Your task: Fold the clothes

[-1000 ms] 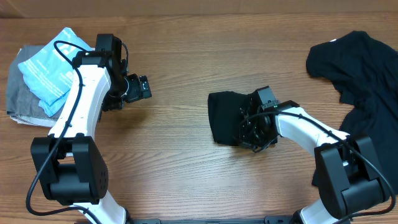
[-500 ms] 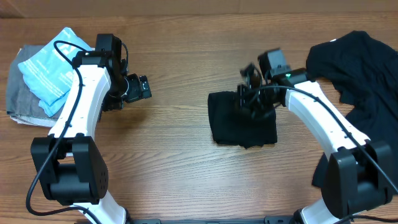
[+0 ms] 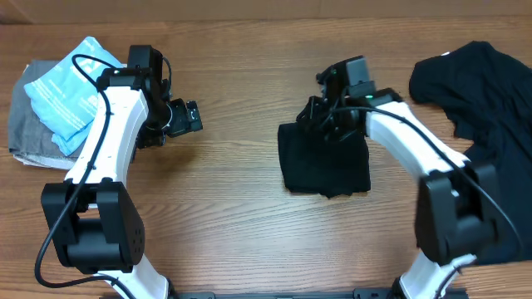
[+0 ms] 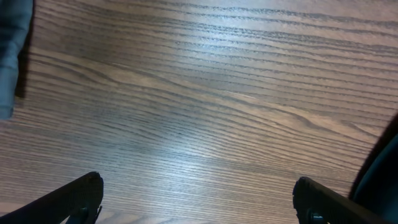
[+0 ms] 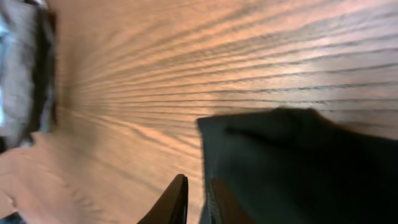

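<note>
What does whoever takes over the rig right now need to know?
Left gripper: open, empty, over bare table left of centre.
Right gripper: nearly shut, nothing visible between its fingers, at the top edge of the folded black garment.
Done: that garment lies folded flat at mid-table.
Left: the loose black clothing lies crumpled at the right edge, not yet folded.

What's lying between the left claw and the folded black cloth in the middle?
Nothing; from the left claw to the folded black cloth the overhead view shows only bare table.
</note>
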